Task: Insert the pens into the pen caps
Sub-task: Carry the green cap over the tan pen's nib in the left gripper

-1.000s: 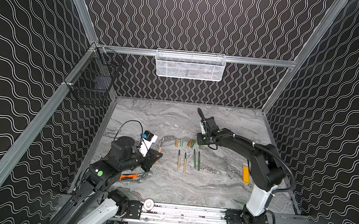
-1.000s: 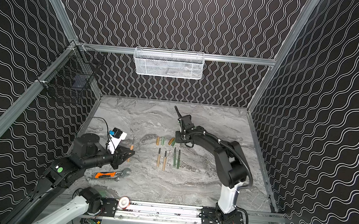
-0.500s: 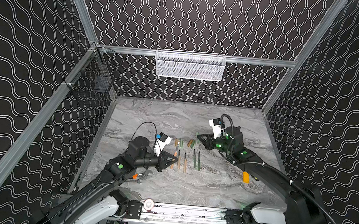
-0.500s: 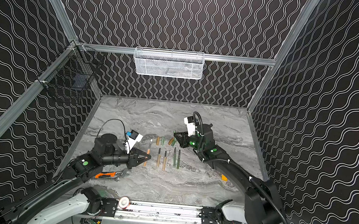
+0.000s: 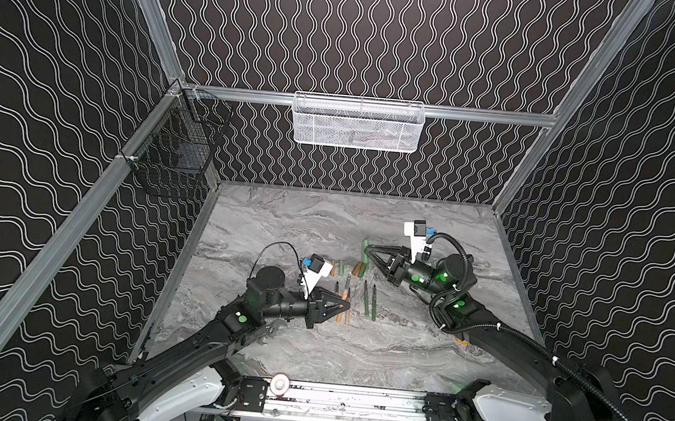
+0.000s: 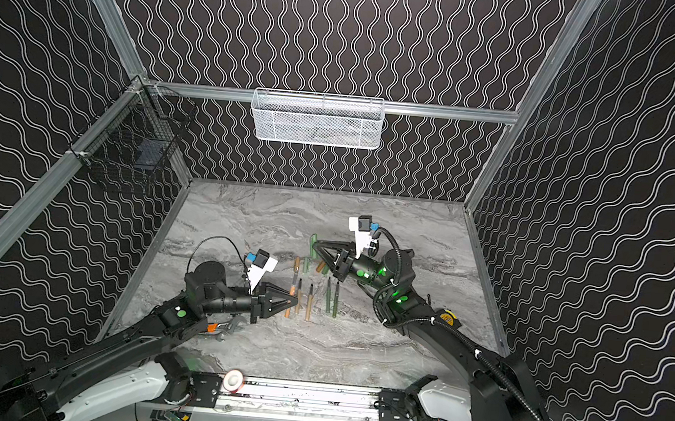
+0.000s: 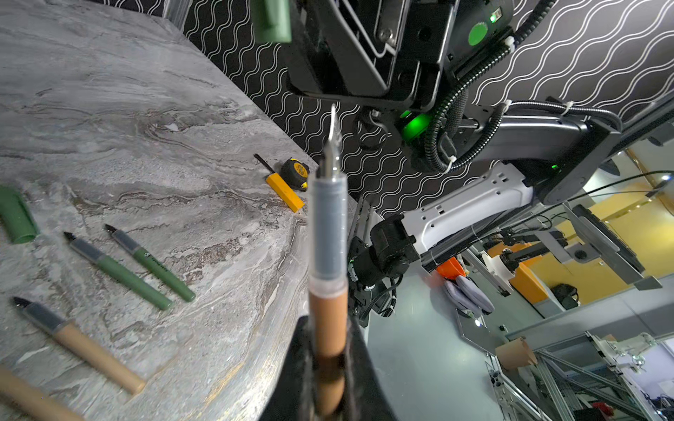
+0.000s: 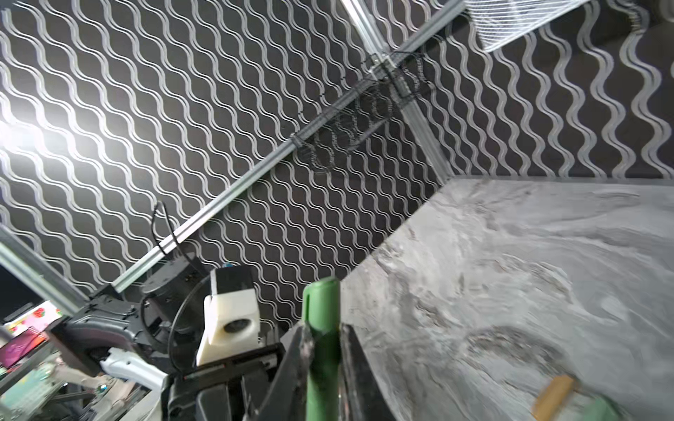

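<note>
My left gripper (image 5: 343, 303) (image 7: 328, 368) is shut on a tan pen (image 7: 327, 317), held above the table with its metal nib pointing away toward the right arm. My right gripper (image 5: 368, 249) (image 8: 322, 350) is shut on a green pen cap (image 8: 322, 320) (image 6: 313, 243), raised behind the row. The cap's end shows in the left wrist view (image 7: 271, 18). On the table lie two green pens (image 7: 120, 271) (image 6: 332, 300) and two tan pens (image 7: 80, 344) (image 6: 309, 303). Tan and green pen caps (image 6: 296, 263) (image 6: 305, 265) (image 6: 321, 266) lie behind them.
A yellow block (image 7: 284, 191) and a tape measure (image 7: 295, 169) sit by the right arm's base. An orange-handled wrench (image 6: 225, 329) lies under the left arm. A white mesh basket (image 5: 358, 121) hangs on the back wall and a black wire basket (image 5: 178, 156) on the left wall.
My left gripper has travelled right to the row of pens. The right arm has swung round, and its gripper now points left with the green cap raised.
</note>
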### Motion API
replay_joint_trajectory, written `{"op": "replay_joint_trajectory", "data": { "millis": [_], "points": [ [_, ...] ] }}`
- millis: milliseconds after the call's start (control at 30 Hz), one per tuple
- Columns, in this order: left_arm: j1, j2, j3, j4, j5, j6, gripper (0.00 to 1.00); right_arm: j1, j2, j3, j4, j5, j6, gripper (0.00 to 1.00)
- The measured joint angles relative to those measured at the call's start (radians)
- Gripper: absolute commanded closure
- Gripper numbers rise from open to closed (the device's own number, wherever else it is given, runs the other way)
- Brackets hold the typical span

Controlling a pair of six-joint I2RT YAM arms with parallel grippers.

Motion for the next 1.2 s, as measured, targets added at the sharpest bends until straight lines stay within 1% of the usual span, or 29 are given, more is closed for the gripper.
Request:
{"op": "replay_joint_trajectory", "data": {
  "millis": [167, 433, 1200],
  "points": [
    [-0.015, -0.061, -0.009, 0.008, -0.008, 0.01, 1.0, 0.054, 0.052, 0.018, 0.105, 0.011, 0.046, 0.82],
    [-0.016, -0.105, -0.015, 0.007, -0.026, 0.017, 1.0, 0.136, 0.061, 0.028, 0.215, 0.018, 0.052, 0.82],
    [-0.016, -0.153, -0.025, 0.008, -0.026, 0.02, 1.0, 0.173, 0.071, 0.019, 0.227, 0.008, 0.045, 0.82]
  ]
}}
